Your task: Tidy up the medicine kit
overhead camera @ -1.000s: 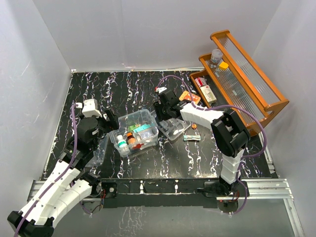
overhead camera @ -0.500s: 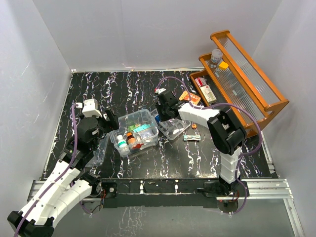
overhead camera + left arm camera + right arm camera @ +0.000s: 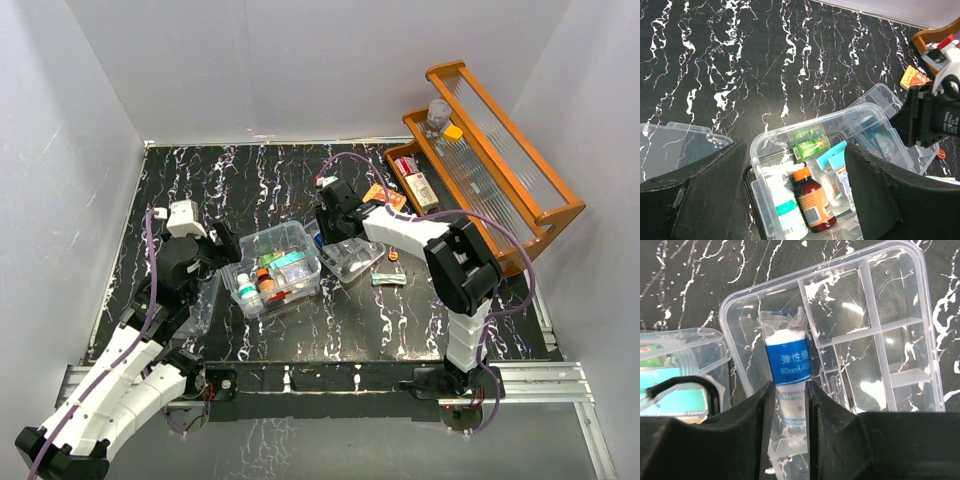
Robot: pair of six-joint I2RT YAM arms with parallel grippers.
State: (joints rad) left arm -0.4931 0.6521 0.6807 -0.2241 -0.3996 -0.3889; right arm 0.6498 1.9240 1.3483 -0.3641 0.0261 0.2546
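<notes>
The medicine kit (image 3: 281, 264), a clear open box, sits mid-table and holds a brown syrup bottle (image 3: 811, 199), a white bottle (image 3: 788, 216), green packs (image 3: 810, 147) and blue sachets. My left gripper (image 3: 795, 150) hovers open over the kit's (image 3: 790, 131) left end, gripping nothing; in the top view the left gripper (image 3: 216, 250) sits just left of the box. My right gripper (image 3: 788, 390) is opening over a wrapped bandage roll (image 3: 787, 357) with a blue label, above a clear divided tray (image 3: 900, 350). That tray (image 3: 352, 258) lies right of the kit, under the right gripper (image 3: 330, 226).
An orange-brown wooden rack (image 3: 490, 160) stands at the right with a bottle and a box on it. An orange box (image 3: 383, 197), a small tube (image 3: 388, 279) and a small orange piece (image 3: 393, 256) lie near the tray. A clear lid (image 3: 675, 145) rests left of the kit.
The right gripper's jaws narrowed over the bandage roll, and it stayed over the tray's left end. The left arm has stayed still.
</notes>
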